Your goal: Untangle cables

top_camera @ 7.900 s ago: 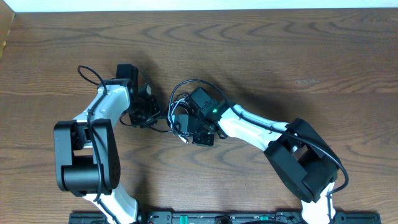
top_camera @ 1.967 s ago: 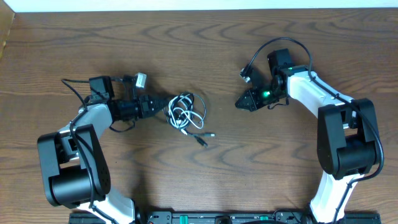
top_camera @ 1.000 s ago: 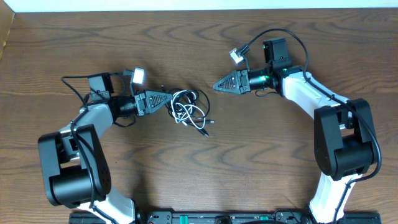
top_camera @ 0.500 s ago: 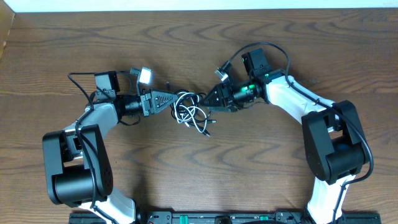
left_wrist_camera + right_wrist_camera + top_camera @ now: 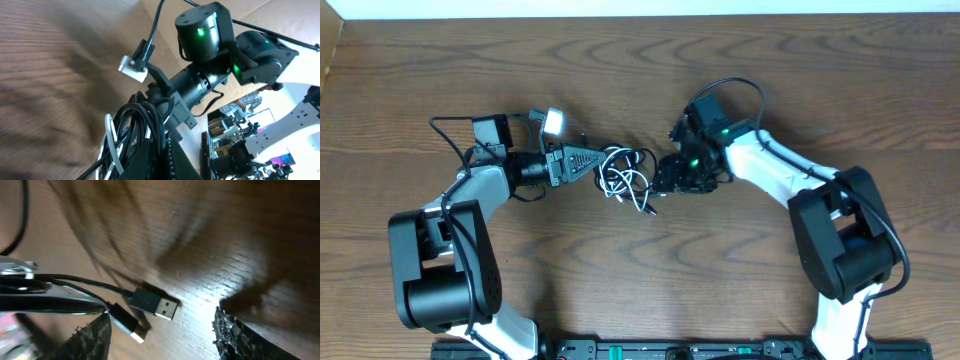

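Observation:
The cables [image 5: 625,176] lie in one tangled bunch of black and white loops at the table's middle. My left gripper [image 5: 597,161] comes in from the left and is shut on the bunch's left edge. In the left wrist view its dark fingers [image 5: 150,161] pinch black strands [image 5: 136,119], and a white cord [image 5: 111,145] loops just beside them. My right gripper [image 5: 661,179] sits at the bunch's right side, open. In the right wrist view its fingers [image 5: 89,339] stand wide apart over the wood, with a black USB plug [image 5: 158,305] and a smaller plug [image 5: 128,325] lying between them, untouched.
Bare brown wooden table [image 5: 740,290] surrounds the bunch. Each arm's own thick black wire arcs above its wrist [image 5: 735,88]. The right arm's body [image 5: 205,45] fills the far side of the left wrist view. The table's back edge [image 5: 640,12] runs along the top.
My right gripper has swung left and down from the back right until it reaches the bunch, and its jaws have widened. The left gripper has kept its grip and shifted slightly right.

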### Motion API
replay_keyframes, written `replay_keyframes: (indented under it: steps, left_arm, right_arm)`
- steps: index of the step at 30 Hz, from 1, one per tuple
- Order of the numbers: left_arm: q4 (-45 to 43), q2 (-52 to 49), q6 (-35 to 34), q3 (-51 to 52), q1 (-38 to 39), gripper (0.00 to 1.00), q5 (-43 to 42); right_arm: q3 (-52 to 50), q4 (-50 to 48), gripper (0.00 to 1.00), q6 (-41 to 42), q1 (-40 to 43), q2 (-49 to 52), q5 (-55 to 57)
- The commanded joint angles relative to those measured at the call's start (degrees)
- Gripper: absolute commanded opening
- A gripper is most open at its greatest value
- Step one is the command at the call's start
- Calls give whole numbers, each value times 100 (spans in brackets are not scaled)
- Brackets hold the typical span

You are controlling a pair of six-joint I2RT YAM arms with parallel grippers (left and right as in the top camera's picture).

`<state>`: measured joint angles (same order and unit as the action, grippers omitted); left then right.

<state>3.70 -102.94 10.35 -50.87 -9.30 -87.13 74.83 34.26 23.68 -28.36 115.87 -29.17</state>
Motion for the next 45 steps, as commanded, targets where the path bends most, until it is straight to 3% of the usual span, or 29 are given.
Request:
replay_keyframes:
  steps: [1, 12, 15, 17, 20, 26, 33, 45]
  left_arm:
    - [-20, 111, 50, -31, -15, 7, -177]
    - [-42, 111, 50, -31, -15, 7, -175]
    - [-44, 111, 50, -31, -15, 7, -175]
    - [-57, 111, 50, -31, -15, 7, -175]
    - [-61, 111, 50, -31, -15, 7, -175]
    - [-116, 111, 9, -31, -15, 7, -175]
    - [-122, 111, 9, -31, -15, 7, -175]
    - [-122, 111, 9, -31, -15, 7, -175]
  right_arm:
    - [37, 9, 63, -15, -138, 70, 949]
    - [37, 1163, 63, -11, -144, 70, 4245]
    - [39, 1272, 74, -50, -92, 70, 3836]
    - [81, 1381, 72, -393, -57, 55, 3200]
    - [284, 1790, 59, -857, 35, -138, 2741]
    - [466, 1602, 66, -1692, 90, -1005, 905]
    - [457, 940, 67, -979, -55, -1141, 935]
    - [455, 428, 63, -713, -358, -334, 1279]
